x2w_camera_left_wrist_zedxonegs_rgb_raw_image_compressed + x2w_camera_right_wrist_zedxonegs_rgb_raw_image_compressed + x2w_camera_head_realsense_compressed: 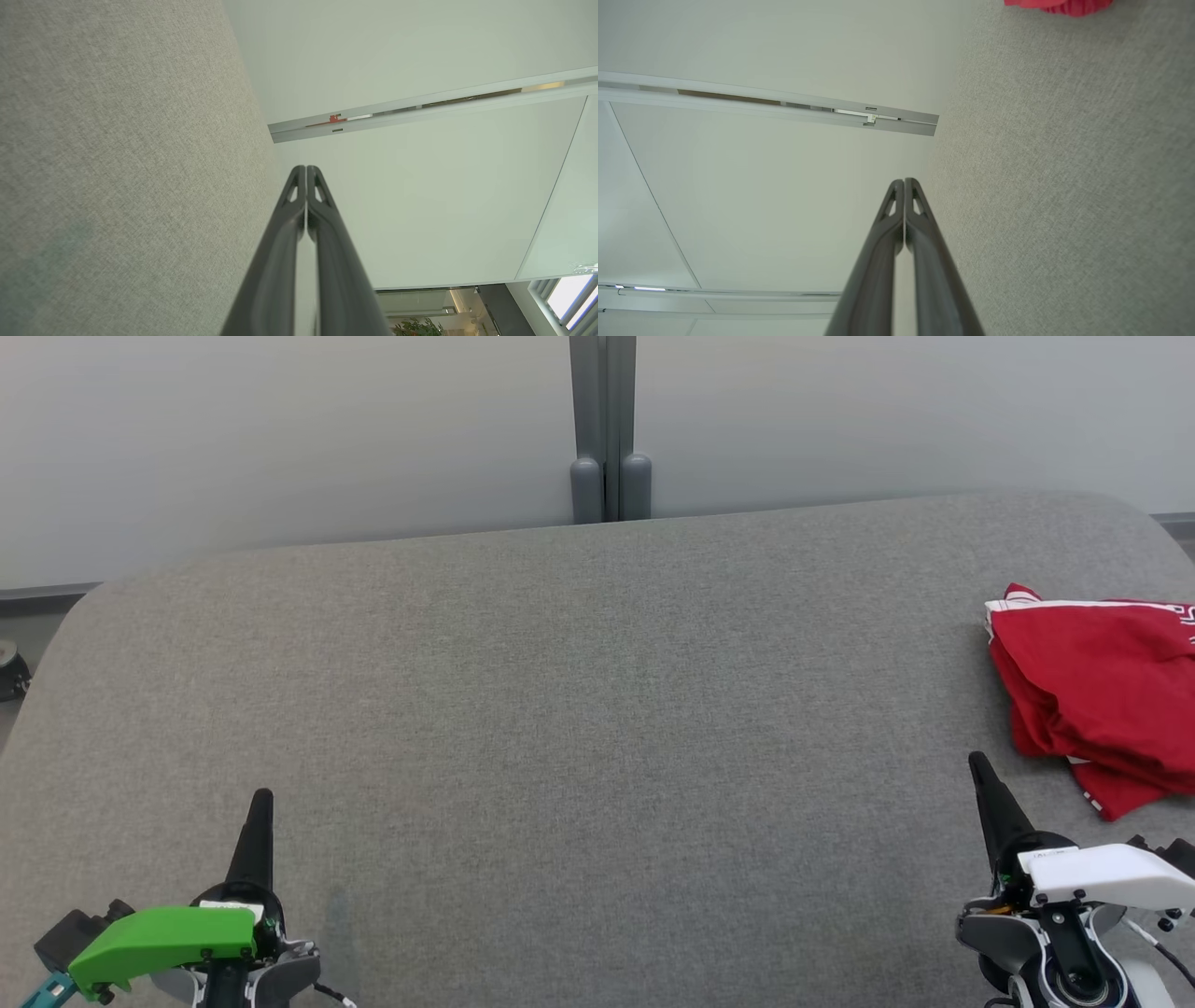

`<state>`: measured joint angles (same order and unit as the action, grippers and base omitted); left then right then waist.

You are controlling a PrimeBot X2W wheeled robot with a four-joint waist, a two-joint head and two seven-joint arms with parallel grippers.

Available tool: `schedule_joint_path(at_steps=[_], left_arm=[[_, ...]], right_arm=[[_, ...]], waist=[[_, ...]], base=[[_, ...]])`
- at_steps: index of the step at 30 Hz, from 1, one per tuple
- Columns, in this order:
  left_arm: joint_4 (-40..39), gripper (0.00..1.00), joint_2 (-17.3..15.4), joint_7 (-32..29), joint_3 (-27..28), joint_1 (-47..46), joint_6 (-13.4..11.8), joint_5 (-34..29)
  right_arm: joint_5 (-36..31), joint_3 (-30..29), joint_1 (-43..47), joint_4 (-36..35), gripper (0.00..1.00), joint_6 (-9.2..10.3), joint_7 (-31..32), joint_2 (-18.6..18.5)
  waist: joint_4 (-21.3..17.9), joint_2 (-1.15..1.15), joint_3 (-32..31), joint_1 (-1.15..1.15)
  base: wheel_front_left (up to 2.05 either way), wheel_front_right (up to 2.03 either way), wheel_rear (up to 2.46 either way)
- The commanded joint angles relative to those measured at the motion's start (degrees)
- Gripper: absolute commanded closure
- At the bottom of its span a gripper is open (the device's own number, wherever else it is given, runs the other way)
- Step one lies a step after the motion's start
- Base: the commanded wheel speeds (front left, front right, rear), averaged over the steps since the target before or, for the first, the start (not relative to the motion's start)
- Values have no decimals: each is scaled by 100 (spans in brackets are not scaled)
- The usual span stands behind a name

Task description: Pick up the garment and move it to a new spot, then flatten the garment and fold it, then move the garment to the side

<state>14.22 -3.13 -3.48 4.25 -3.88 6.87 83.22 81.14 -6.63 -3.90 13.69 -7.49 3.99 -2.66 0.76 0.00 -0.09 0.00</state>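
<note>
Two grippers rest empty, fingers pressed together: left gripper (262, 798) at seven o'clock, right gripper (978, 763) at five. The red white-trimmed garment (1092, 681) lies loosely folded at three o'clock, seemingly set aside on the grey fabric tabletop (560, 691).

The grey counter (560, 709) lies bare across left and middle — broad room to pass. A bunched red garment (1092, 681) sits at the right edge; a wall (280, 429) closes the far side.
</note>
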Motion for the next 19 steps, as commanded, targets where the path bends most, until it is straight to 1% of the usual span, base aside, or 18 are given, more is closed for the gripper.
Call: schedule_joint_path(at_steps=[1, 19], left_arm=[[-34, 100, -39, -36, 46, -126, 38, 142], [-25, 100, -31, -239, 168, -249, 66, 825]], right_arm=[[149, 4, -116, 1, 100, -1, 43, -31], [953, 9, -244, 34, 100, 0, 232, -33]], waist=[[-5, 0, 2, 0], [-60, 0, 22, 0]], base=[[0, 0, 0], [0, 0, 0]])
